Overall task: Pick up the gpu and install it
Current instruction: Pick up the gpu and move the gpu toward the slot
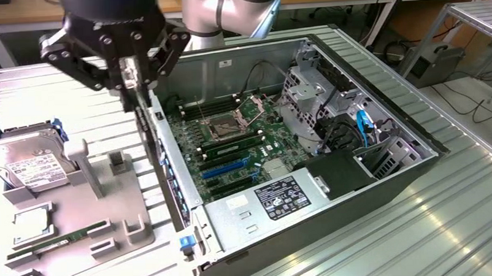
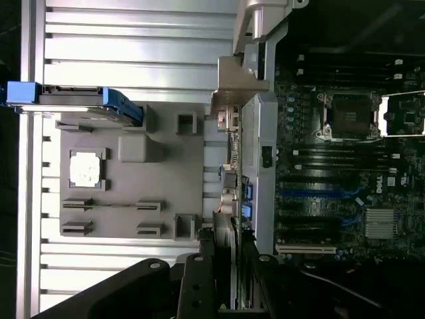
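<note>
Hand with gpu beside case wall

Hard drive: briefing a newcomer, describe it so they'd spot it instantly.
At the exterior view's left, beside the open computer case, lies a grey tray. The hard drive sits on it: a silver box with white label, unlike the thin green RAM stick.

There is open room above the blue expansion slots – nothing stands up from the board there. The case's rear wall rises just beneath the hand gripping the gpu. The drive cage and black cables crowd the exterior view's right.
</note>
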`<action>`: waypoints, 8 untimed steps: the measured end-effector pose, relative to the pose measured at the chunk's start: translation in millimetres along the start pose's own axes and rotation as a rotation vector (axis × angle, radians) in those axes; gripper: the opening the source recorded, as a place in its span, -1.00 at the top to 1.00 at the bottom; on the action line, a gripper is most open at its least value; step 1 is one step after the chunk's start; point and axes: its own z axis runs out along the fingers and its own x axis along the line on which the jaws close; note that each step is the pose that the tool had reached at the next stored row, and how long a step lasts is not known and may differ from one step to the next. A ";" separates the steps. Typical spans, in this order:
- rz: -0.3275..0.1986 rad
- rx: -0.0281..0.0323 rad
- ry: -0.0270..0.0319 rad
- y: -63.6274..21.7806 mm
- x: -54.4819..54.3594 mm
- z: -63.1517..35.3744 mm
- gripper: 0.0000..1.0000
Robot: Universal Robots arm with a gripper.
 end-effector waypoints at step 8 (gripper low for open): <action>0.000 -0.0204 0.0004 -1.8 -52.3 -7.2 0.47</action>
